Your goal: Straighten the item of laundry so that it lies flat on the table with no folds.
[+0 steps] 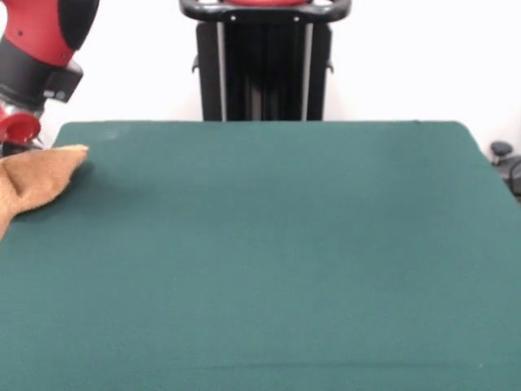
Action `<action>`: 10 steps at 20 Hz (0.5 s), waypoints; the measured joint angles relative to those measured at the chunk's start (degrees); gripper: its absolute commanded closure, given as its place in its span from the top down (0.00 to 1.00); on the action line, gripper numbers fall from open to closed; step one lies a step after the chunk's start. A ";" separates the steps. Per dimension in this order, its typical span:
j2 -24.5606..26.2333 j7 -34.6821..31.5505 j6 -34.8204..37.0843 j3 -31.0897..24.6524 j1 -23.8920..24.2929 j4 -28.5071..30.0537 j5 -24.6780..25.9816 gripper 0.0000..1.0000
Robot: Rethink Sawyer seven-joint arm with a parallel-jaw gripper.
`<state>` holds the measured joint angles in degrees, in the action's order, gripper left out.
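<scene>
Here the towel (37, 181) bunches at the table's (277, 261) left edge (gripper (18, 130) grip unclear).

- We have just the one camera here, set across the bench (269, 269) and facing the robot's side.
- We're looking from a little above the green top, tilted gently down, so the surface runs from our lower edge up to its far edge.
- Beyond that edge we see the black pedestal (264, 69) standing near the middle, against a white wall.
- The framing is close: the bench fills the full width, and its near edge and left side are cut off.
- At upper left the red and black arm (41, 41) pokes in, cropped by the frame.
- No second view to compare with.
</scene>
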<state>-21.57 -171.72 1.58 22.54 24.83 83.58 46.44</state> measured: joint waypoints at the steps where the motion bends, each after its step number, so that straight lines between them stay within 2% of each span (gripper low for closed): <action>1: -1.67 0.27 0.56 -1.33 1.17 1.39 0.38 0.00; 5: -9.05 0.61 4.22 -7.07 6.84 7.42 1.73 0.00; 10: -14.80 0.61 7.09 -12.15 12.00 12.35 3.58 0.00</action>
<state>-36.37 -171.11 8.68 10.39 36.83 95.93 50.01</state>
